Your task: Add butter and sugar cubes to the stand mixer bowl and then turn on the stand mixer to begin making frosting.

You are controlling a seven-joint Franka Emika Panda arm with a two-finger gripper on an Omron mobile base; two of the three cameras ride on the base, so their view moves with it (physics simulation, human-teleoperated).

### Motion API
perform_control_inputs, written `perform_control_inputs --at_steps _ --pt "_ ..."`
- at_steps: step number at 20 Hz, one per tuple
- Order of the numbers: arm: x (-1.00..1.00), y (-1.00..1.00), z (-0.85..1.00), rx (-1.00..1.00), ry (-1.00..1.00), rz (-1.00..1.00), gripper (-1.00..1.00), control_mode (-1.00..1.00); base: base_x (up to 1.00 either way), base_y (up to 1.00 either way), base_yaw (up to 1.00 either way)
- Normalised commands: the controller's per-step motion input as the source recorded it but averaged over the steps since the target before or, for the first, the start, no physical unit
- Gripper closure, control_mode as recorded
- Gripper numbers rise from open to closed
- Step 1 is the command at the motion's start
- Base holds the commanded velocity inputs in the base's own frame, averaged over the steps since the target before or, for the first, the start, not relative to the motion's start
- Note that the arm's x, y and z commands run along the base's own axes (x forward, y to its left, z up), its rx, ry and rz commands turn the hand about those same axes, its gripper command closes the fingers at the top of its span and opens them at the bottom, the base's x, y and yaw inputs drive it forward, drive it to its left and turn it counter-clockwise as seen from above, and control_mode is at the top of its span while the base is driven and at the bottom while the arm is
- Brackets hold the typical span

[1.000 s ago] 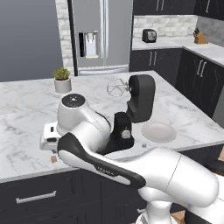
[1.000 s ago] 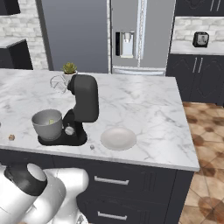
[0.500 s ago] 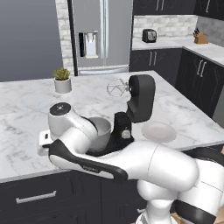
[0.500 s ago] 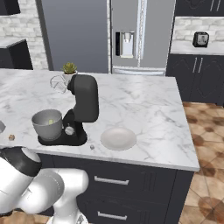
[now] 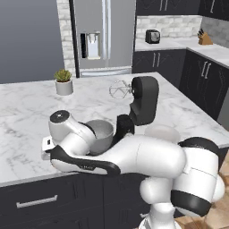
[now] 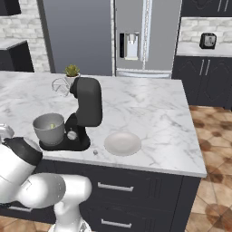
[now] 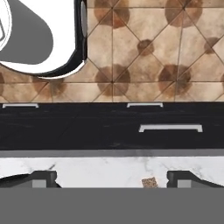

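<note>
We see the gripper (image 7: 112,179) wide open over the counter's (image 6: 149,113) front edge with the sugar cube (image 7: 149,182) below its fingers (image 7: 43,178), the bowl (image 6: 49,129) on the mixer (image 6: 84,113) near that edge, no legible labels.

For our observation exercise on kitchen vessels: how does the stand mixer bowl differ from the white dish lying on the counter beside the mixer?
The stand mixer bowl is deep, grey brushed metal; the white dish is shallow and pale. The bowl sits on the black stand mixer base, the dish directly on the marble counter. The bowl holds a small yellowish lump; the dish holds nothing. Both are round and upright.
</note>
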Motion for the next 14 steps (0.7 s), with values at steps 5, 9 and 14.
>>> perform_control_inputs --at_steps 5,9,14 --pt "0.22 0.07 -0.36 -0.05 0.02 0.00 -1.00 -1.00 0.00 0.00 0.00" --pt "0.21 0.16 -0.31 -0.05 0.03 0.00 -1.00 -1.00 0.00 0.00 0.00" --pt "0.25 0.24 -0.27 -0.04 0.04 0.00 -1.00 -1.00 0.00 0.00 0.00"
